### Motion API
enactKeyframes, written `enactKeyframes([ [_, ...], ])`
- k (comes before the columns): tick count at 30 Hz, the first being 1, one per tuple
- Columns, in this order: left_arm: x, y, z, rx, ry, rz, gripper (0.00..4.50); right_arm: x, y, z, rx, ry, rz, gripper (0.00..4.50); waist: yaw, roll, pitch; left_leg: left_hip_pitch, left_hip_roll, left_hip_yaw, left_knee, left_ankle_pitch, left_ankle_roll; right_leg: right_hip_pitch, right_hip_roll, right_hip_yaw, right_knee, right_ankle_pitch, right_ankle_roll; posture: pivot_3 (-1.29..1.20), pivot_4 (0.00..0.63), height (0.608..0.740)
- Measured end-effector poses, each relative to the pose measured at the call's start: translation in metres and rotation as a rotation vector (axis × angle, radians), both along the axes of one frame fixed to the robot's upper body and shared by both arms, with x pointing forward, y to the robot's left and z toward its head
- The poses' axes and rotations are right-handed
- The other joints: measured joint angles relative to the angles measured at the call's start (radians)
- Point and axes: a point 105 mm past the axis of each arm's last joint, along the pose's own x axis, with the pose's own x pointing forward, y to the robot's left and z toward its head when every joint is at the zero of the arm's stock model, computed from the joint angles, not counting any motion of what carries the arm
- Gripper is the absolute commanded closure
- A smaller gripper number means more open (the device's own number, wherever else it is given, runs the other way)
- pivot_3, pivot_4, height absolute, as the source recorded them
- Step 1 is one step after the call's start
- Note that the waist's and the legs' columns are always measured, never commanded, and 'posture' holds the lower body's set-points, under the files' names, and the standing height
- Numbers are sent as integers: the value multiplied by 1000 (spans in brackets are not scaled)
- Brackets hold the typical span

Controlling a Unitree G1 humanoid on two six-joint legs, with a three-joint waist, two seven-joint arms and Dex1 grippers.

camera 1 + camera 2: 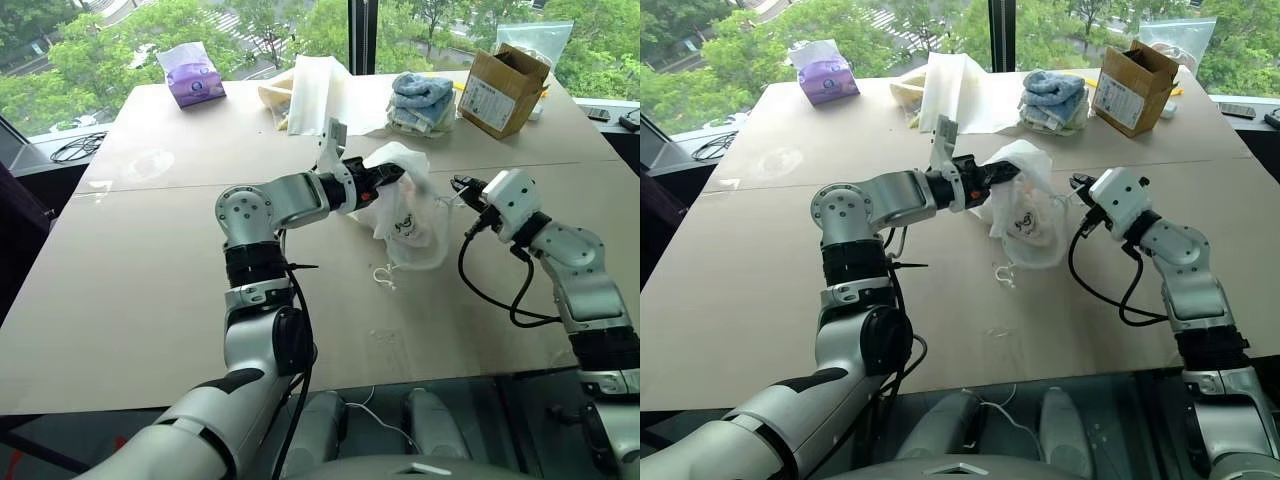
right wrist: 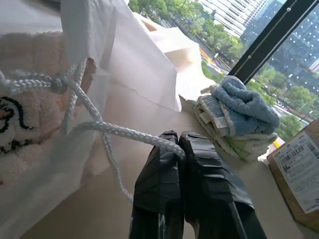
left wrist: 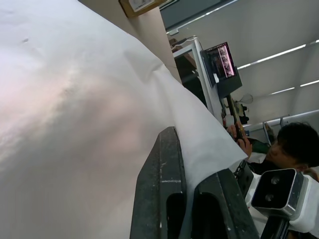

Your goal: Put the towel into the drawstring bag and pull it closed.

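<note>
Head view: drawstring bag held up off table by left hand, clamped on rim; towel seen inside.
Left wrist view: fabric pinched.
Right wrist view: right hand clamped on cord, ready for pulling closed.

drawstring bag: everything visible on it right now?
The drawstring bag is a thin white semi-sheer pouch, crumpled and held up off the table. The towel shows through it, cream with a black print. The left gripper is shut on the bag's upper edge; the right gripper is shut on its white braided cord. Another cord loop dangles below.
</note>
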Motion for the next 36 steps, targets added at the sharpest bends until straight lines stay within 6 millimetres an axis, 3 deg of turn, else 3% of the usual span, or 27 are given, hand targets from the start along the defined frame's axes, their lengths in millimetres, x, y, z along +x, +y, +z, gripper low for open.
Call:
enactKeyframes([
  [3, -5, -2, 13, -72, -66, -32, 3650, -1, -2, 8, 6, -8, -21, 4500, -1, 0, 0, 0, 0, 0, 0, 0, 0, 0, 0, 0, 0, 0, 0, 0, 150, 740],
  [6, -7, -2, 19, -37, -127, -25, 2340, 0, -1, 20, 29, -11, -43, 4500, -1, 0, 0, 0, 0, 0, 0, 0, 0, 0, 0, 0, 0, 0, 0, 0, 150, 740],
  [10, -27, 11, 1, 58, -242, -87, 2340, 1, -1, 50, 75, -55, -77, 4500, -7, 1, 0, 1, 0, 1, -1, 0, 0, -1, 0, 2, 1, 0, 0, 0, 150, 740],
  [15, -68, 28, -44, 212, -343, -212, 2340, 0, 0, 55, 99, -37, -103, 4500, -6, 1, -1, 1, 0, 2, -4, 0, 0, -2, 0, 3, 0, 0, -1, 0, 150, 740],
  [19, -75, 29, -77, 402, -487, -227, 2340, 0, 0, 53, 103, -17, -114, 4500, 8, 2, -1, 1, 0, 1, -4, 0, 0, 0, 0, 1, -2, 0, -1, 0, 150, 740],
  [23, -75, 9, -82, 410, -625, -235, 2340, 0, 5, 54, 104, -9, -107, 4500, 13, 2, -1, 1, 0, 0, -4, 0, 0, 2, 0, 0, -6, 1, -2, 0, 150, 740],
  [28, -89, -28, -105, 381, -618, -356, 2340, 0, 9, 54, 104, 0, -101, 4500, 11, 2, -1, 1, 0, -1, -7, 0, 1, 2, -1, -1, -8, 1, -2, 0, 150, 740],
  [31, -90, -35, -113, 424, -667, -381, 2340, 0, 9, 53, 104, 8, -104, 4500, 1, 2, -1, 1, 1, 0, -9, 0, 0, 1, -1, -1, -8, 1, -2, 0, 150, 740],
  [32, -90, -36, -116, 439, -686, -388, 1819, -1, 10, 53, 104, 7, -106, 4500, -1, 2, -1, 1, 1, 0, -9, 0, 0, 1, 0, -1, -8, 1, -2, 0, 150, 740],
  [36, -85, -37, -119, 481, -742, -374, 487, -3, 11, 57, 105, -9, -105, 4500, 1, 2, -1, 1, 1, 0, -9, 0, 1, 1, 0, -1, -8, 1, -2, 0, 150, 740],
])
